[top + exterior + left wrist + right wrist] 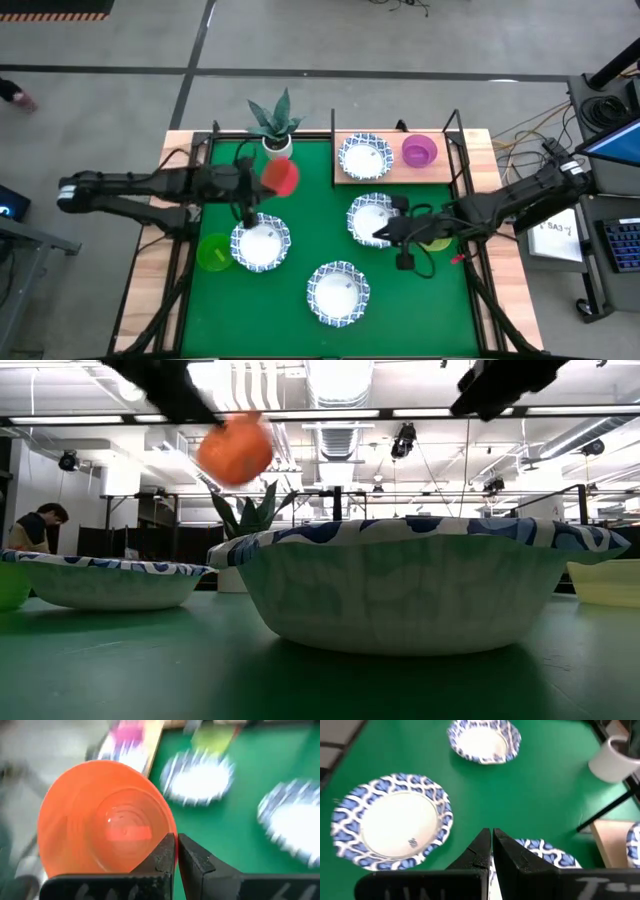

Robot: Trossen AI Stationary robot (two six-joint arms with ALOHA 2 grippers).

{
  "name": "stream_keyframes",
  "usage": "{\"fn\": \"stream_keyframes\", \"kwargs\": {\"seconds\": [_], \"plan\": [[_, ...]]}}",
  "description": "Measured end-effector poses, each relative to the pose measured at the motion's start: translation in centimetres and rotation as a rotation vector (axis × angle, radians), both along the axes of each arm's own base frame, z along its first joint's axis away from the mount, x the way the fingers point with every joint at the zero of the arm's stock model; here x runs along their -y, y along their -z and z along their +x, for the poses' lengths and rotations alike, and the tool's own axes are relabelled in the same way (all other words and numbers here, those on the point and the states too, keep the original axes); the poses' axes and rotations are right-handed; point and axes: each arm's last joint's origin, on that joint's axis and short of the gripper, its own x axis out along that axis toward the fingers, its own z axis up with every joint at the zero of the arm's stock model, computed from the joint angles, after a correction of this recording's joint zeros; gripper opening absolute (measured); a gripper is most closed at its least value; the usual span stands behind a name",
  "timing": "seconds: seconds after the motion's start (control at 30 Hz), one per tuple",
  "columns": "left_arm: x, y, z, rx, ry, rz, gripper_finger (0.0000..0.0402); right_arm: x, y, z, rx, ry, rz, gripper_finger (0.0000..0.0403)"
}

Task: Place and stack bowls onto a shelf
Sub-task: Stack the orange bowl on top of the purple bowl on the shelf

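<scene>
**A:** Closest to the low camera stands a white bowl with a blue patterned rim [410, 585], filling the middle of the view on the green mat [120, 670]. What about the red bowl?

**B:** That red bowl [281, 176] is lifted off the mat, pinched by its rim in the left gripper [176, 851], whose fingers are closed tight on the edge. From above it hangs near the mat's far edge, just beside the white pot with the spiky plant [275, 128] and left of the shelf [345, 175].

**A:** And the shelf itself?

**B:** It carries one blue-rimmed bowl [364, 156] and a purple bowl [419, 151] side by side.

**A:** The other bowls?

**B:** Three more patterned ones lie on the mat: one under the left arm [261, 243], one mid-mat by the right arm [372, 218], one nearest the front edge [338, 291]. A green bowl [213, 252] touches the left one; a yellow-green bowl [437, 240] sits partly hidden beneath the right arm.

**A:** The right gripper?

**B:** The right gripper [492, 851] has its fingers pressed together on nothing, hovering over the edge of the mid-mat bowl.
</scene>
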Motion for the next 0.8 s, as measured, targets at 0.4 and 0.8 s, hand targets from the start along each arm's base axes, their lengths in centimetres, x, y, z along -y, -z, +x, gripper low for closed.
{"fn": "stream_keyframes", "kwargs": {"seconds": [0.4,0.8], "plan": [[1.6,-2.0,4.6,0.360,0.082,0.152,0.0000,0.2,-0.3,-4.2,0.200,-0.114,-0.007,0.0009],[0.6,-3.8,9.2,0.426,0.054,0.214,0.0000,1.2,0.3,-7.2,0.371,-0.228,-0.015,0.0009]]}}
